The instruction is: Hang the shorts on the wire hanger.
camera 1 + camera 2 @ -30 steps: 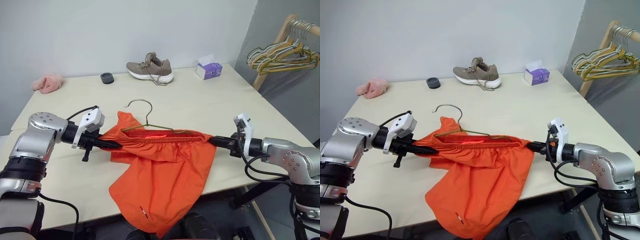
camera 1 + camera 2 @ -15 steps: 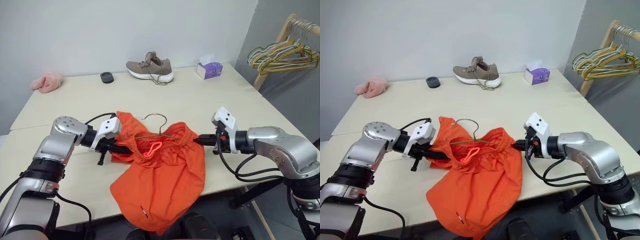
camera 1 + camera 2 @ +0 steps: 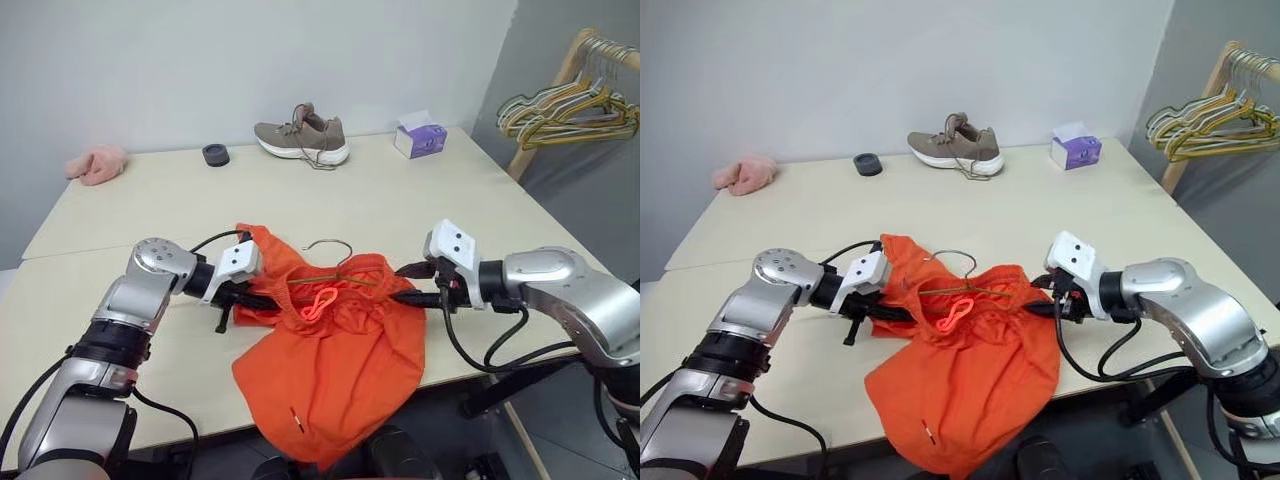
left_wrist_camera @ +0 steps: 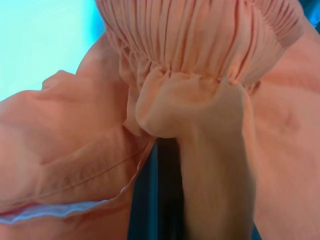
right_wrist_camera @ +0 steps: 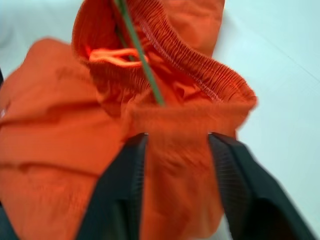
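1. Your left gripper [image 3: 262, 300] is clamped tight on the left end of the shorts' waistband; in the left wrist view the gathered elastic bunches over its fingers [image 4: 167, 195].
2. Your right gripper [image 3: 408, 283] has its jaws spread, one black finger on each side of the waistband's right end; in the right wrist view the cloth lies between the fingers [image 5: 125, 180] without being pinched.
3. The shorts [image 3: 335, 380] sag in a heap between both grippers at the near edge of the table [image 3: 400, 200]; one leg hangs over that edge; the drawstring loop [image 3: 320, 302] lies on top.
4. The wire hanger [image 3: 330, 262] sits inside the waistband; its hook rises behind the cloth.
5. Far off you have a shoe [image 3: 301, 138], a tissue box [image 3: 420, 139], a dark ring [image 3: 214, 154] and a pink cloth [image 3: 96, 165]; no writing on any is legible.
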You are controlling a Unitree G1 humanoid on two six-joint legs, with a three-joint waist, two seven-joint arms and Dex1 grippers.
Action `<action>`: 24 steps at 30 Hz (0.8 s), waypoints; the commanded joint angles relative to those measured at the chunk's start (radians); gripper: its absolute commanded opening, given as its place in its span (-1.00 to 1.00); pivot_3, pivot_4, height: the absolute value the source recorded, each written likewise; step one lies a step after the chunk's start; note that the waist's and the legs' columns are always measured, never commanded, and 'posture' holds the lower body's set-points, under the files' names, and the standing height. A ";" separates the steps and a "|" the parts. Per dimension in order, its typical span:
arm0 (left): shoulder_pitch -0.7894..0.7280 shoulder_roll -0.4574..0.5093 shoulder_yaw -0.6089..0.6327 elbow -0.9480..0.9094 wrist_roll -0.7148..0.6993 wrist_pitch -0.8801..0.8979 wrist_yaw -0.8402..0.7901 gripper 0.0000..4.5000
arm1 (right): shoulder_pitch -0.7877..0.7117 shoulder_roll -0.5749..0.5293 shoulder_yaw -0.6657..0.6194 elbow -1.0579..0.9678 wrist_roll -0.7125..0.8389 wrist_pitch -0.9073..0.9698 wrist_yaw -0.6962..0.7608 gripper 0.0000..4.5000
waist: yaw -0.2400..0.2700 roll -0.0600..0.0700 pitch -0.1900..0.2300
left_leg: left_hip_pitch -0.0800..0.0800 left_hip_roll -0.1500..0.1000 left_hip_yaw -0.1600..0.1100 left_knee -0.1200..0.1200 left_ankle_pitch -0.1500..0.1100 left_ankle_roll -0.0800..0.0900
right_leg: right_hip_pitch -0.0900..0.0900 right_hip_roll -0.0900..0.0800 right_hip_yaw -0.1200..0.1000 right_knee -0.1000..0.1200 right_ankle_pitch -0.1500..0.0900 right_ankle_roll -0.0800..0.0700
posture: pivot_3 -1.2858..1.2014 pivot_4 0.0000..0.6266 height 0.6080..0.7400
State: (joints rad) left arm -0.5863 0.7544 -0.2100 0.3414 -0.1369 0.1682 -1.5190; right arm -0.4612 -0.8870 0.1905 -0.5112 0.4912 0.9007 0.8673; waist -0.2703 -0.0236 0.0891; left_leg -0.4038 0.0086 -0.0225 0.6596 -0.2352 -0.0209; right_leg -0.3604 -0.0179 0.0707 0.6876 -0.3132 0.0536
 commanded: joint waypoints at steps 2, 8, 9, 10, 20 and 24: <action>-0.001 0.000 0.009 -0.036 -0.009 -0.001 0.013 -1.00 | 0.038 -0.062 -0.051 -0.064 -0.023 -0.006 -0.008 0.76 | -0.001 0.000 0.000 | 0.000 0.000 0.000 0.000 0.000 0.000 | 0.000 0.000 0.000 0.000 0.000 0.000 | -0.21 -0.87 1.00; -0.004 -0.006 0.003 -0.039 -0.005 -0.003 0.013 -1.00 | 0.009 -0.017 0.068 0.024 -0.148 -0.045 -0.066 0.91 | -0.011 0.000 0.000 | 0.002 0.000 0.001 0.000 0.000 0.000 | 0.001 0.000 0.001 0.000 0.000 0.000 | -0.21 -0.88 1.00; -0.005 -0.006 0.003 -0.041 -0.006 -0.002 0.014 -1.00 | -0.002 -0.012 0.088 0.044 -0.159 -0.052 -0.051 0.91 | -0.011 0.000 0.000 | 0.002 0.000 0.001 0.001 0.000 0.000 | 0.002 0.000 0.001 0.000 0.000 0.000 | -0.21 -0.88 1.00; -0.006 -0.007 0.002 -0.041 -0.005 -0.002 0.014 -1.00 | -0.013 -0.007 0.105 0.063 -0.166 -0.058 -0.035 0.91 | -0.010 0.000 0.000 | 0.002 0.000 0.001 0.001 0.000 0.000 | 0.002 0.000 0.001 0.000 0.000 0.000 | -0.20 -0.89 1.00; -0.004 -0.013 0.000 -0.062 -0.011 0.014 0.015 -1.00 | -0.156 0.086 0.240 0.243 -0.230 -0.121 0.103 0.73 | -0.009 0.000 0.000 | 0.002 0.000 0.000 0.000 0.000 0.000 | 0.002 0.000 0.000 -0.001 0.000 0.000 | -0.20 -0.91 1.00; -0.003 -0.020 0.002 -0.077 -0.021 0.030 0.013 -1.00 | -0.202 0.099 0.283 0.282 -0.269 -0.170 0.164 0.19 | -0.009 0.000 0.000 | 0.002 0.000 0.000 0.000 0.000 0.000 | 0.002 0.000 0.000 -0.001 0.000 0.000 | -0.20 -0.91 1.00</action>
State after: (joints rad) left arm -0.5771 0.7392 -0.2118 0.3027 -0.1377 0.1925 -1.5044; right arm -0.6346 -0.7934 0.4713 -0.2237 0.2426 0.7622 1.0041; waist -0.2790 -0.0234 0.0892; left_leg -0.4019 0.0083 -0.0224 0.6599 -0.2352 -0.0209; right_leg -0.3585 -0.0181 0.0707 0.6872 -0.3128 0.0532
